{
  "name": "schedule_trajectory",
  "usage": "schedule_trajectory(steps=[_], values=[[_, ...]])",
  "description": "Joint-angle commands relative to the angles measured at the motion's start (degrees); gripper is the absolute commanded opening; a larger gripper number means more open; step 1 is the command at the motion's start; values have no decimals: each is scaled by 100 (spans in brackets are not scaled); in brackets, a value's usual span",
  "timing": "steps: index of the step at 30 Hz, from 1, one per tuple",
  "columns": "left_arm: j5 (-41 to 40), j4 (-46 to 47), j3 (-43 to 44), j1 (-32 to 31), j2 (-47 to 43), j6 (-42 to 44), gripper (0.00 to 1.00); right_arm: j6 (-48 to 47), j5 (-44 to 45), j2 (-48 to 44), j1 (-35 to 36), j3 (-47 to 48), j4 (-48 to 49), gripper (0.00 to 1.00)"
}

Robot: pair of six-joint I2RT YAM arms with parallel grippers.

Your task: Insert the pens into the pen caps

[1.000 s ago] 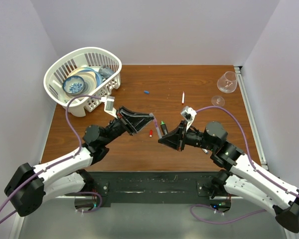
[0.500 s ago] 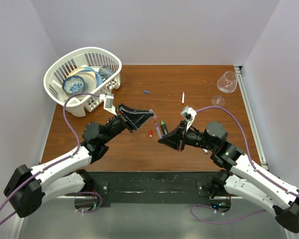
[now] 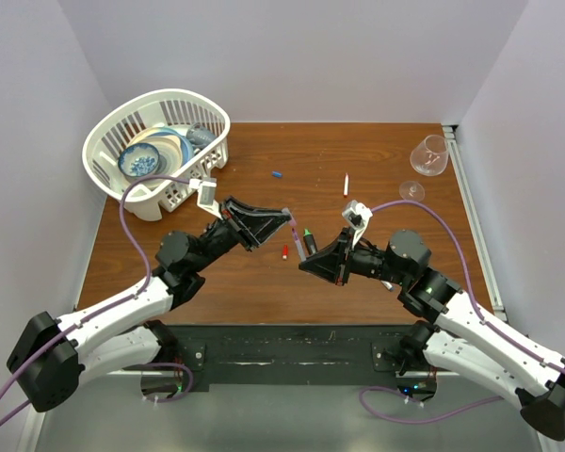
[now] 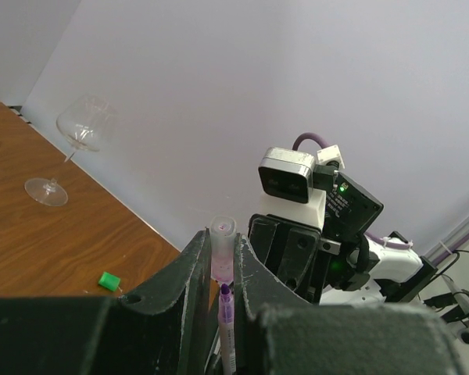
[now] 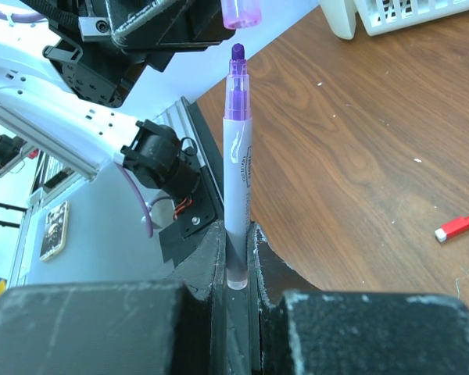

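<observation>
My left gripper (image 3: 287,219) is shut on a translucent purple-pink pen cap (image 4: 223,248), open end facing the pen. My right gripper (image 3: 306,256) is shut on a thin purple pen (image 5: 237,172) and holds it above the table. The pen's purple tip (image 4: 225,291) sits just short of the cap's mouth, in line with it, between my left fingers. The cap also shows in the right wrist view (image 5: 241,11), just beyond the tip. A red cap (image 3: 285,251), a stubby black marker with a green tip (image 3: 309,239), a blue cap (image 3: 277,174) and a white stick (image 3: 346,185) lie on the table.
A white basket (image 3: 218,113) with bowls stands at the back left. A wine glass (image 3: 429,158) stands at the back right, next to the table's right rail. A small green cap (image 4: 108,280) lies on the wood in the left wrist view.
My left gripper with the cap has edged slightly right, toward the pen tip. The right arm and pen have stayed put.
</observation>
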Motion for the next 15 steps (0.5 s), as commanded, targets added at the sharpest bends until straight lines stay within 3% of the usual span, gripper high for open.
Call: schedule_trajectory(steps=[1, 15], values=[[51, 173, -45, -17, -111, 123, 0, -13, 66, -86, -10, 237, 191, 0], [209, 323, -141, -26, -147, -35, 0, 14, 136, -78, -2, 237, 208, 0]])
